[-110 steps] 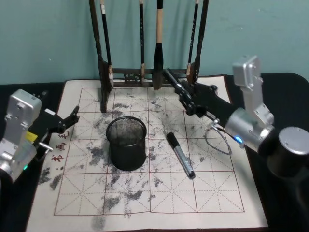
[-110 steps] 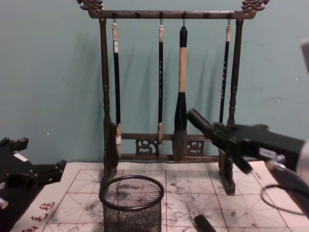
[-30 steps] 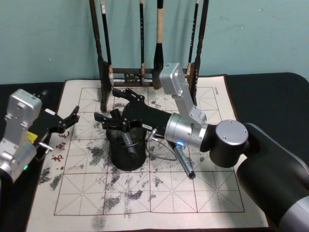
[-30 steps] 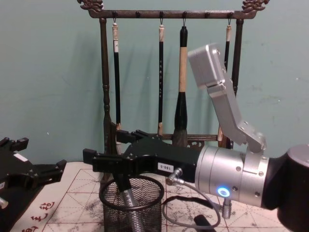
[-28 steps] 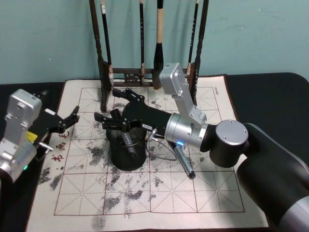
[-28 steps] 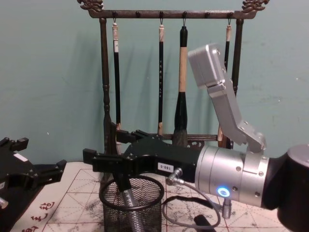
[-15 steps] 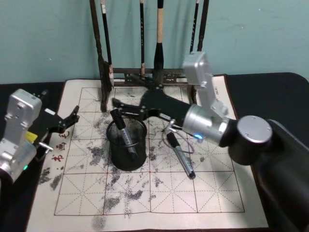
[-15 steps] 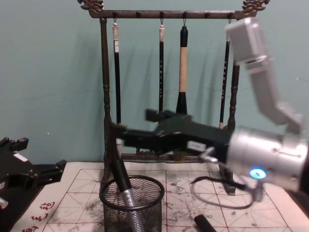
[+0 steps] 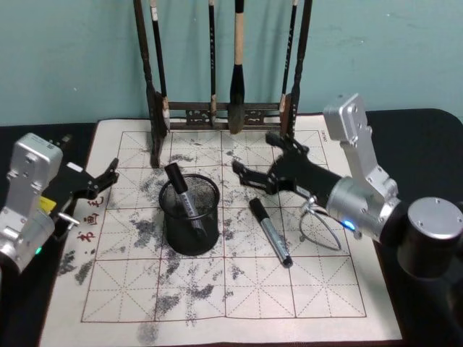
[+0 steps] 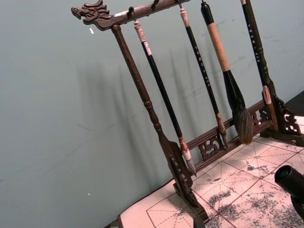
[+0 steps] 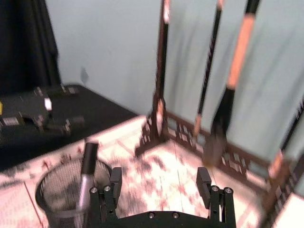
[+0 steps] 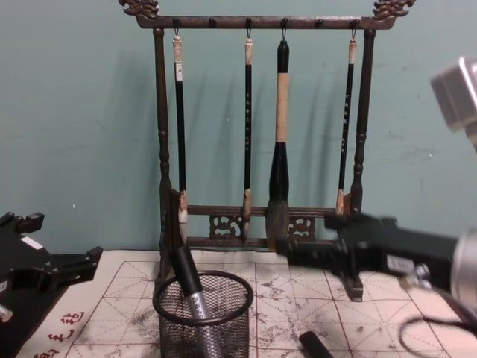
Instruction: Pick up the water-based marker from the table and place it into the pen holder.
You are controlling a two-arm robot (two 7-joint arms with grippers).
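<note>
The pen holder (image 9: 189,220), a black wire-mesh cup, stands on the ink-stained practice mat. One water-based marker (image 9: 181,194), with a black cap and grey barrel, leans inside it, cap up. It also shows in the chest view as the marker (image 12: 191,289) in the holder (image 12: 203,317), and in the right wrist view as the marker (image 11: 85,176). A second marker (image 9: 270,232) lies flat on the mat to the right of the holder. My right gripper (image 9: 258,160) hangs open and empty, right of the holder and behind the lying marker. My left gripper (image 9: 105,179) rests open at the mat's left edge.
A tall dark wooden brush rack (image 9: 224,108) with several hanging brushes stands at the back of the mat (image 9: 217,303), close behind my right gripper. A grey cable loop (image 9: 318,224) hangs from the right arm above the mat. Black cloth covers the table around the mat.
My right gripper has drawn back from over the pen holder to the right and stays open. The marker it let go of stays leaning in the holder. The left arm has not moved.
</note>
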